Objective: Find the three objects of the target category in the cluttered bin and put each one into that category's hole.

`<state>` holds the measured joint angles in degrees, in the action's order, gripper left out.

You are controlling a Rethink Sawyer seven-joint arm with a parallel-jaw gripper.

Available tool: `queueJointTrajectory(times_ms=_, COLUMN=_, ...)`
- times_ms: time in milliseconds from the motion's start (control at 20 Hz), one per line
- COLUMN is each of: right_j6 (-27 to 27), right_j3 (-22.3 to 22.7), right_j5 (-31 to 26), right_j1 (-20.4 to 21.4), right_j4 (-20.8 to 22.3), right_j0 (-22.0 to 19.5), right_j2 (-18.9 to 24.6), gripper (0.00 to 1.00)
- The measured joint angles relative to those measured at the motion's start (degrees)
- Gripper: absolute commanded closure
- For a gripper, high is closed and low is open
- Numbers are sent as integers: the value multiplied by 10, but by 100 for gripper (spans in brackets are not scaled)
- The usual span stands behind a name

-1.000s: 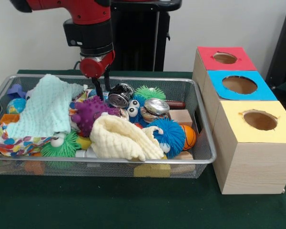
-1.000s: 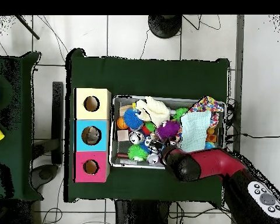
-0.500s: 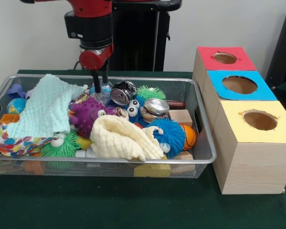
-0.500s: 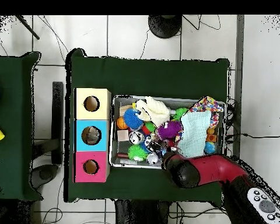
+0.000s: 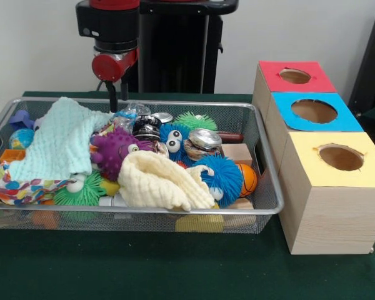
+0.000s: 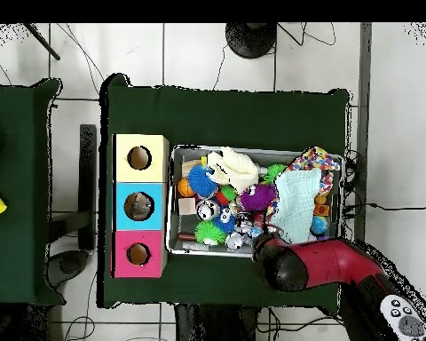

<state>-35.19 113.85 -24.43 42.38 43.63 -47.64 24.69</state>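
A wire bin (image 5: 270, 187) (image 6: 332, 156) holds mixed toys, cans and cloths. My gripper (image 5: 119, 98) hangs above the bin's far left-centre, open, with nothing between its fingers. Just below it lies a clear crumpled plastic piece (image 5: 127, 116). Nearby are a purple spiky ball (image 5: 114, 149), a blue fuzzy toy with eyes (image 5: 175, 137), two shiny metal cans (image 5: 204, 140) (image 5: 147, 127), a green fuzzy ball (image 5: 197, 120) and a blue fuzzy ball (image 5: 223, 175). Three wooden boxes, each with a hole, stand right of the bin: red (image 5: 295, 75), blue (image 5: 314, 111) and yellow (image 5: 340, 157). In the overhead view the arm (image 6: 284, 265) hides the gripper.
A mint cloth (image 5: 59, 140), a cream cloth (image 5: 157, 181) and a patterned cloth (image 5: 12, 185) cover parts of the pile. An orange ball (image 5: 249, 179), wooden blocks (image 5: 238, 152) and a green fuzzy toy with eyes (image 5: 81, 189) lie low in the bin. Green tabletop (image 5: 175, 269) lies in front.
My gripper has risen out of the pile and moved left. The metal cans near it have shifted, and the clear plastic piece now shows beneath it.
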Motion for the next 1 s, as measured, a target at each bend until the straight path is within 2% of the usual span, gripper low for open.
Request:
queueJointTrajectory(times_ms=650, right_j6=0, right_j3=0, right_j5=0, right_j1=-4, right_j4=0, right_j0=0, right_j2=-9, gripper=0)
queueJointTrajectory(times_ms=1000, right_j6=0, right_j3=7, right_j5=0, right_j1=-17, right_j4=0, right_j0=-23, right_j2=39, gripper=0)
